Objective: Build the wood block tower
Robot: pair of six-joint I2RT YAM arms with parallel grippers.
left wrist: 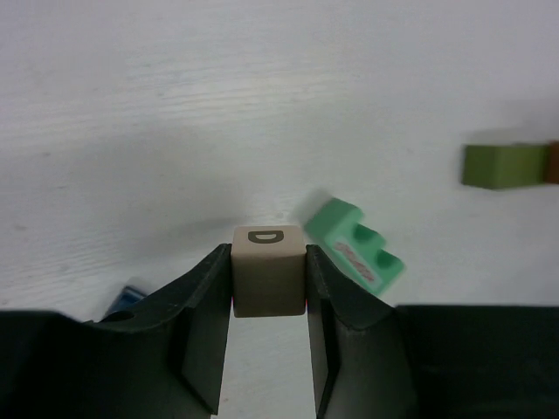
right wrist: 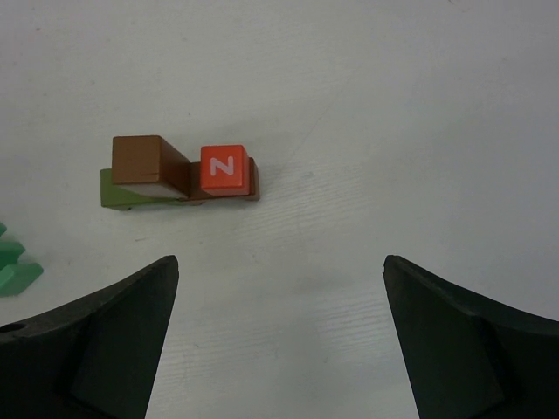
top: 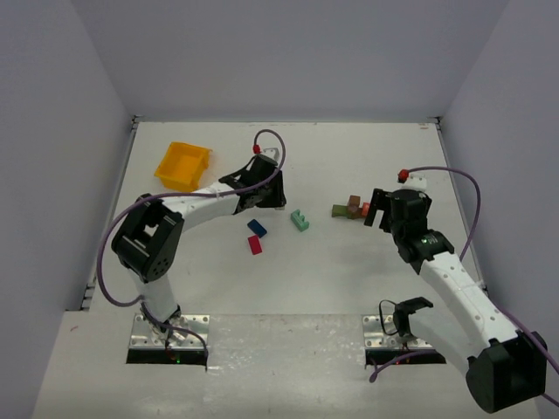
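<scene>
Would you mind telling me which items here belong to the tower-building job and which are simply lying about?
Belongs to the job: tan block in the left gripper; teal notched block; blue block; red block; olive block, brown block and orange N block, grouped together.

Lying about: yellow tray, far left.

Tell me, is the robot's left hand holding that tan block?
Yes, shut on it: the left hand has a finger pressed against each side of the tan block.
</scene>
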